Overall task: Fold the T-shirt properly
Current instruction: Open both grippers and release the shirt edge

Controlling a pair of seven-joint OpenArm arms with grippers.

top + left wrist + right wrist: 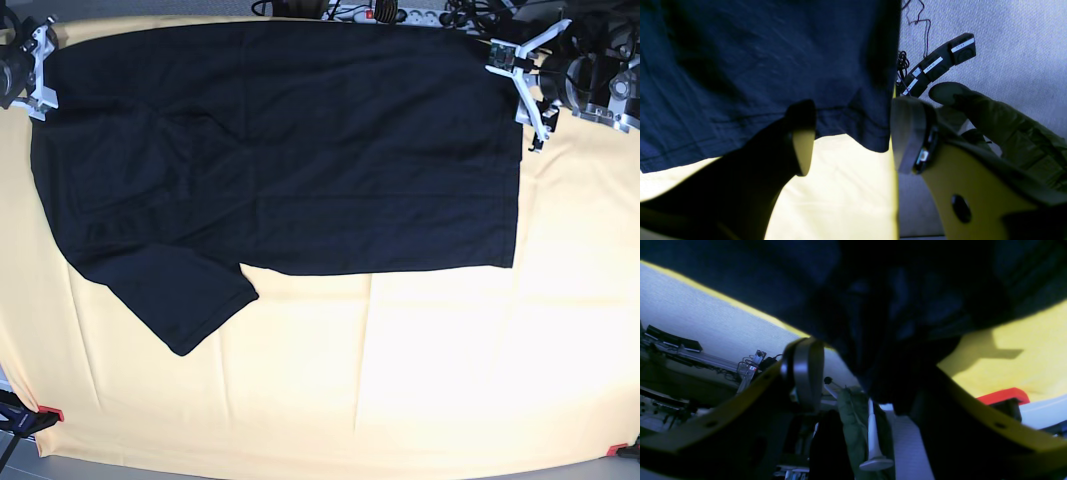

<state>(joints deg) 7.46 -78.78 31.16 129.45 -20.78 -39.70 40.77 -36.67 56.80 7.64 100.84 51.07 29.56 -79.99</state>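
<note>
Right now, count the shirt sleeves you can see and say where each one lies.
1. One sleeve of the T-shirt sticks out at the base view's lower left, flat on the yellow cloth. The other may be folded underneath, hidden.

The large black short-sleeved cloth T-shirt (300, 150) looks soft and matt, with fine creases and a stitched hem. Under it, the pale yellow cloth covering the table (450, 380) is smooth and matt, faintly wrinkled. Beyond its edge lies grey, coarse-textured carpet floor (1007, 40).
</note>
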